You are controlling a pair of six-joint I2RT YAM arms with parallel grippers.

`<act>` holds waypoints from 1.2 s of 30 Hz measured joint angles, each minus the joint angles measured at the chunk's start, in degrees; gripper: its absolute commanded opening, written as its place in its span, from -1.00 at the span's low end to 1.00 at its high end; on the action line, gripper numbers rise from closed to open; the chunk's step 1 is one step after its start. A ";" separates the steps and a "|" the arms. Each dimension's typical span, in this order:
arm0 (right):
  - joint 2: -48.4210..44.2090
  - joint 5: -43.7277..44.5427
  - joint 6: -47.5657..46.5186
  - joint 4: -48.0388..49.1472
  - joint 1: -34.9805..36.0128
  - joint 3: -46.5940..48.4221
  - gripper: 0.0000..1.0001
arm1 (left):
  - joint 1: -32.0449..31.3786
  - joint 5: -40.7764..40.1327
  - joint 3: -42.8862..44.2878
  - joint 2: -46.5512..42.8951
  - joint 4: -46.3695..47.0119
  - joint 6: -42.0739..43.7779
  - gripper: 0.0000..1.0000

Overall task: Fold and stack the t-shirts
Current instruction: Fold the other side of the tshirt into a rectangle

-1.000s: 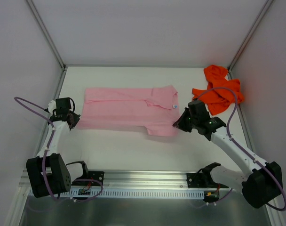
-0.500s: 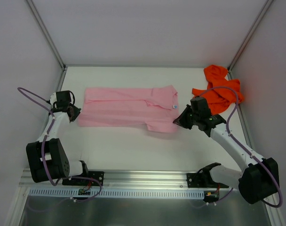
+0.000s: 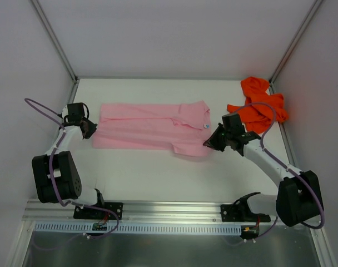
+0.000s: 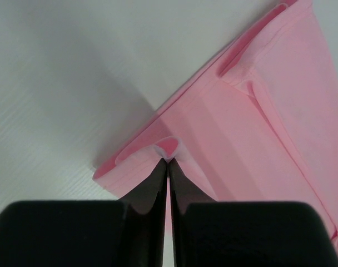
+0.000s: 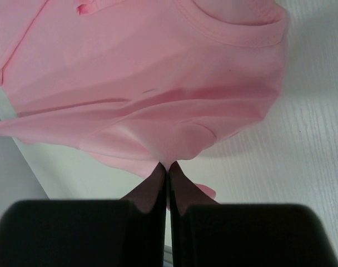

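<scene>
**A:** In the top view, how far is the task?

**B:** Early, I think. The pink shirt [image 3: 152, 127] lies long and flat across the middle of the tabletop [image 3: 158, 178]. It looks folded to a narrow band, but it is not a small packet yet. The orange shirt [image 3: 258, 105] is a crumpled heap at 2 o'clock, so folding it and stacking both are left.

**A:** And the arms?

**B:** The left end effector [image 3: 90, 129] is at the pink shirt's 9 o'clock edge. The right end effector [image 3: 209, 144] is at its 4 o'clock corner, near the orange shirt but apart from it.

**A:** The left wrist view?

**B:** The jaws are pressed together on a small pinch of pink hem, and several layers of cloth show there.

**A:** The right wrist view?

**B:** The same, the jaws are closed on a fold of pink cloth. The collar is at 1 o'clock.

**A:** What stands in the way?

**B:** Little. The walls [image 3: 24, 83] are close on both sides, and the orange shirt lies beside the right arm's cable.
</scene>
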 measured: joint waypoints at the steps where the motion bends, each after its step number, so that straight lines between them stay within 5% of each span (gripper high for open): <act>1: 0.57 -0.13 -0.02 0.28 -0.26 0.00 -0.98 | 0.00 0.22 0.48 0.55 0.15 0.07 -1.00; 36: 19.69 -3.23 -6.34 3.21 -3.56 13.68 -0.98 | -1.14 0.94 12.24 15.63 1.75 1.75 -1.00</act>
